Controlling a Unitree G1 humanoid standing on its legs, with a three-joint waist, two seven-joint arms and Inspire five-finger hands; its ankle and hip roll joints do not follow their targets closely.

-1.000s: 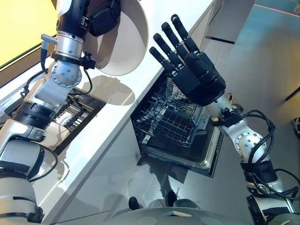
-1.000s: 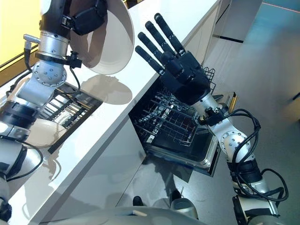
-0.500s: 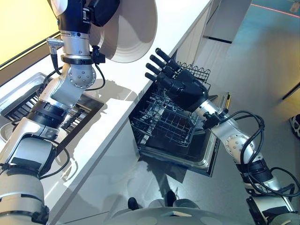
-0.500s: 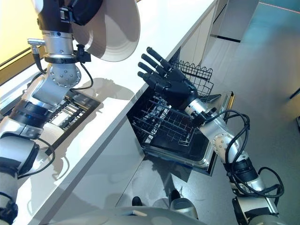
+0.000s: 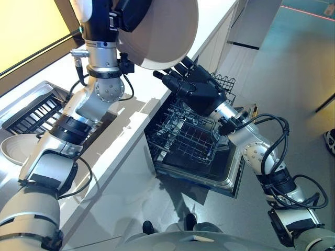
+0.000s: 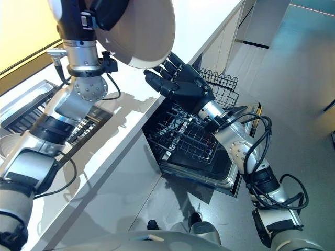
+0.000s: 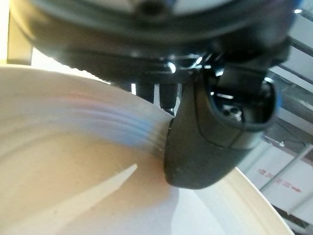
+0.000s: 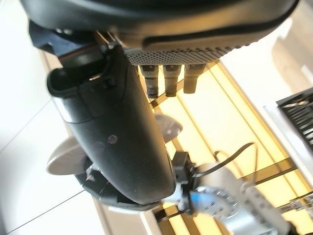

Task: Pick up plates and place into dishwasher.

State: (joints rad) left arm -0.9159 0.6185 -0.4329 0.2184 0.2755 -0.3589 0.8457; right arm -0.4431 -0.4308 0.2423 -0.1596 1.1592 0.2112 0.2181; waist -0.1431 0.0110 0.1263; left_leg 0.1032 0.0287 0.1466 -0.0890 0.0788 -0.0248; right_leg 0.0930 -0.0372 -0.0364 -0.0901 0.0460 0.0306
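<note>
Moved since before: plate [image 5: 159, 31] has travelled toward 3 o'clock, and now it hangs over the edge of the surface [image 5: 131, 125]; right hand [image 5: 196, 91] has come down from high above the rack and now is just under the plate's rim.
Plate: pale, round, held high and tilted, at 12 o'clock in the head views, above the surface edge and the open dishwasher [image 5: 199, 157].
Left hand: left hand [image 6: 112, 10] holds the plate at its rim; in the left wrist view the thumb [image 7: 220, 127] presses on the inner face of the plate, so the fingers are closed on it.
Right hand: fingers are straight and spread wide, reaching toward 10 o'clock, very near the lower rim of the plate; if they touch it I cannot tell.
Dishwasher: door is open, the wire rack [image 5: 183, 136] is pulled out, below the right hand at about 5 o'clock from the plate.
Other things: a second pale dish [image 5: 15, 149] lies on the surface at 9 o'clock, beside a dark grid tray [image 5: 36, 110].
</note>
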